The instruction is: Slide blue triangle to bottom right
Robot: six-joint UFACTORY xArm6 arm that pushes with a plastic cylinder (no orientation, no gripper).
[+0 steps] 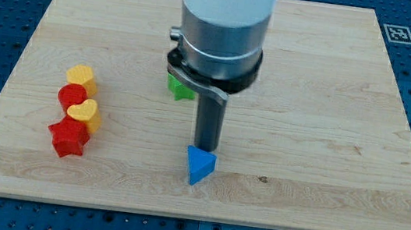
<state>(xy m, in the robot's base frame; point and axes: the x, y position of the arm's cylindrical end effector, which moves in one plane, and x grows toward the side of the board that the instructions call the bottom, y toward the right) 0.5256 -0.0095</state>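
Observation:
The blue triangle [199, 165] lies on the wooden board [332, 107], well below the board's middle. My tip [204, 148] stands right at the triangle's upper edge, touching it or nearly so. The rod rises from there to the arm's grey and white body, which hides the board's upper middle.
A green block [180, 88] shows partly behind the arm's body, above the tip. At the view's left stands a tight column: a yellow block [82, 78], a red block [72, 97], a yellow heart [84, 113] and a red star [68, 137]. A tag [397, 32] marks the board's top right corner.

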